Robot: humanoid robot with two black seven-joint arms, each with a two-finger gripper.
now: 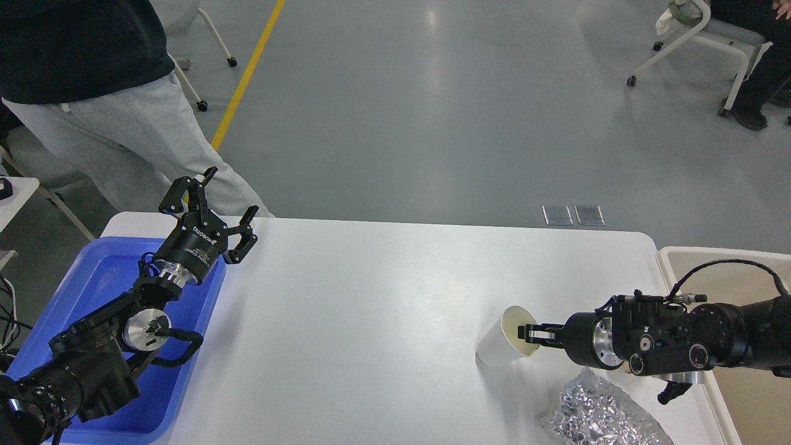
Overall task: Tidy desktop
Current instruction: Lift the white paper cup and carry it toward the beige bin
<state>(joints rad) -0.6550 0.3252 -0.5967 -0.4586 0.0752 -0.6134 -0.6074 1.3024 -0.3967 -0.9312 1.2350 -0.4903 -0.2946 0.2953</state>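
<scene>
The white counter [383, 296] fills the middle of the view, with a blue tray [93, 278] over its left edge and a beige bin [729, 266] at its right. On the counter's right part a white paper cup [497, 346] stands on its base, its open mouth facing up toward the right claw [532, 334], which reaches into that mouth; whether its fingers pinch the rim I cannot tell. Crumpled foil [596, 417] lies just below. The left claw [213, 207], spread and empty, hovers above the tray, well apart from both, so the right arm is nearer.
</scene>
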